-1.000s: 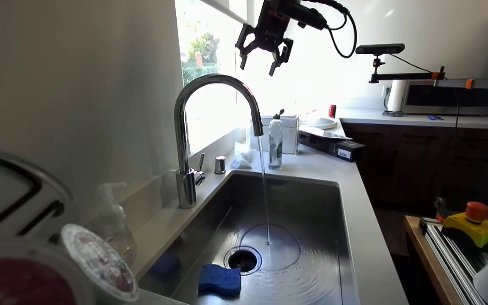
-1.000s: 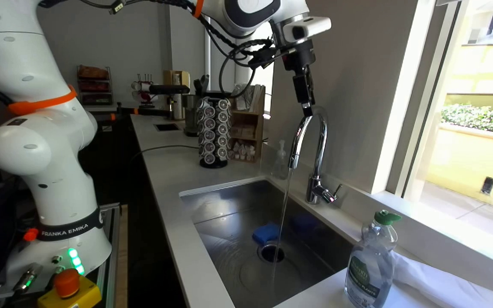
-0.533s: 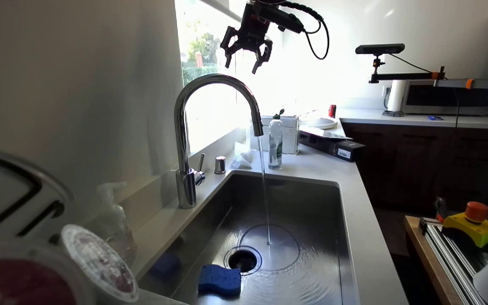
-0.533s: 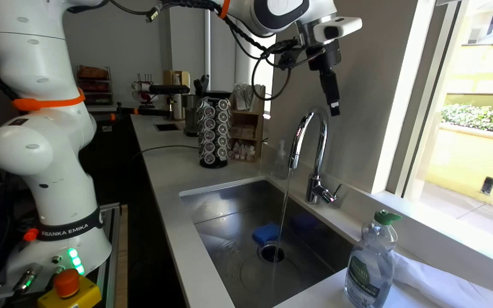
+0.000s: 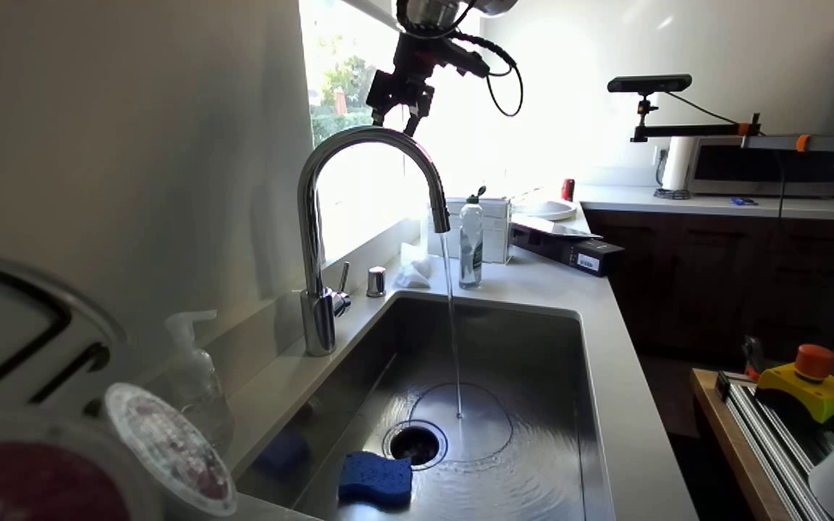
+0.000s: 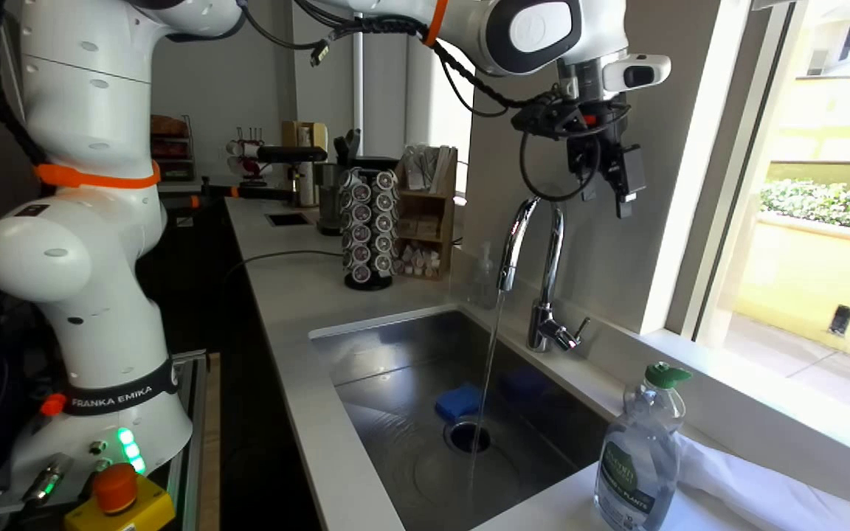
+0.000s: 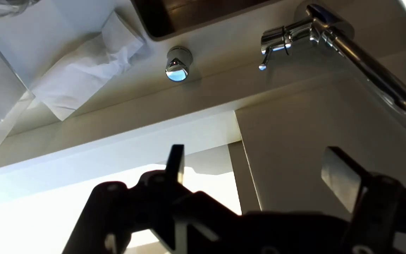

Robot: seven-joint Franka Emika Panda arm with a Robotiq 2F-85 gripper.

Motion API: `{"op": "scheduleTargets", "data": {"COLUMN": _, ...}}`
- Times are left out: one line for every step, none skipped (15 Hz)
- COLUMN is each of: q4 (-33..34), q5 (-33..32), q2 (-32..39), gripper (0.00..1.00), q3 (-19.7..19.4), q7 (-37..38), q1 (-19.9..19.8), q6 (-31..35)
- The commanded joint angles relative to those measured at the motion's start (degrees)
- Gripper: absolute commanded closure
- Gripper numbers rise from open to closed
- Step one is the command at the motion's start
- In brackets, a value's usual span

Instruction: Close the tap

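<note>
The tap is a tall chrome faucet with an arched spout; it shows in both exterior views (image 5: pixel 308 239) (image 6: pixel 557 243) and at the right of the wrist view (image 7: pixel 372 67). Its side lever (image 5: pixel 345 276) points upward, and it also shows in the wrist view (image 7: pixel 266 59). A thin stream of water (image 5: pixel 452 318) runs from the spout into the sink. My gripper (image 5: pixel 394 129) is open and empty. In an exterior view my gripper (image 6: pixel 606 203) is high above the lever, on the window side of the spout. In the wrist view nothing is between the fingers (image 7: pixel 256 150).
The sink (image 6: pixel 366 450) holds a blue sponge (image 5: pixel 376 479). A small chrome knob-like fitting (image 7: pixel 179 63) stands beside the tap. A dish soap bottle (image 6: pixel 639 457) and white paper (image 6: pixel 764 487) lie beyond it. Wall and window sill (image 7: pixel 189 130) are close behind the tap.
My gripper has moved past the spout toward the window side, come somewhat lower and turned about its axis. The tap, its lever and the running water look the same.
</note>
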Motion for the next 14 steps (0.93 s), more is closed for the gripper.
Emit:
{"op": "scheduleTargets", "data": {"q4": 4.47, "q5": 0.99, "q2": 4.3, "gripper": 0.0, "q3": 0.02, "q7": -8.36, "q1": -0.97, "q6": -1.92}}
{"op": "scheduleTargets", "data": {"q4": 1.99, "q5": 0.19, "q2": 1.99, "gripper": 0.0, "q3": -0.19, "q7": -4.84, "q1": -0.43, "q6": -0.47}}
{"op": "scheduleTargets", "data": {"q4": 2.51, "q5": 0.17, "q2": 2.75, "gripper": 0.0, "q3": -0.12, "q7": -6.0, "q1": -0.65, "q6": -0.47}}
{"op": "scheduleTargets", "data": {"q4": 2.92, "q5": 0.15, "q2": 3.33, "gripper": 0.0, "q3": -0.06, "q7": -6.6, "q1": -0.77, "q6": -0.48}}
{"op": "scheduleTargets", "data": {"q4": 3.21, "q5": 0.14, "q2": 3.69, "gripper": 0.0, "q3": -0.02, "q7": -6.82, "q1": -0.81, "q6": -0.48}}
{"op": "scheduleTargets", "data": {"q4": 3.37, "q5": 0.14, "q2": 3.84, "gripper": 0.0, "q3": 0.01, "q7": -6.94, "q1": -0.82, "q6": -0.48}}
{"op": "scheduleTargets", "data": {"q4": 3.42, "q5": 0.14, "q2": 3.87, "gripper": 0.0, "q3": 0.01, "q7": -7.04, "q1": -0.83, "q6": -0.48}}
{"op": "scheduleTargets", "data": {"q4": 3.46, "q5": 0.14, "q2": 3.87, "gripper": 0.0, "q3": 0.02, "q7": -7.11, "q1": -0.83, "q6": -0.48}}
{"op": "scheduleTargets", "data": {"q4": 3.48, "q5": 0.14, "q2": 3.87, "gripper": 0.0, "q3": 0.02, "q7": -7.16, "q1": -0.83, "q6": -0.48}}
{"op": "scheduleTargets", "data": {"q4": 3.48, "q5": 0.14, "q2": 3.87, "gripper": 0.0, "q3": 0.02, "q7": -7.22, "q1": -0.84, "q6": -0.48}}
{"op": "scheduleTargets", "data": {"q4": 3.57, "q5": -1.33, "q2": 4.8, "gripper": 0.0, "q3": -0.04, "q7": -8.25, "q1": -0.64, "q6": -0.22}}
{"op": "scheduleTargets", "data": {"q4": 4.17, "q5": -0.82, "q2": 5.6, "gripper": 0.0, "q3": 0.18, "q7": -9.48, "q1": -0.95, "q6": -0.78}}
{"op": "scheduleTargets", "data": {"q4": 4.76, "q5": 0.37, "q2": 6.32, "gripper": 0.0, "q3": 0.52, "q7": -11.36, "q1": -1.4, "q6": -1.45}}
{"op": "scheduleTargets", "data": {"q4": 5.3, "q5": 0.82, "q2": 7.16, "gripper": 0.0, "q3": 0.75, "q7": -13.51, "q1": -1.76, "q6": -1.37}}
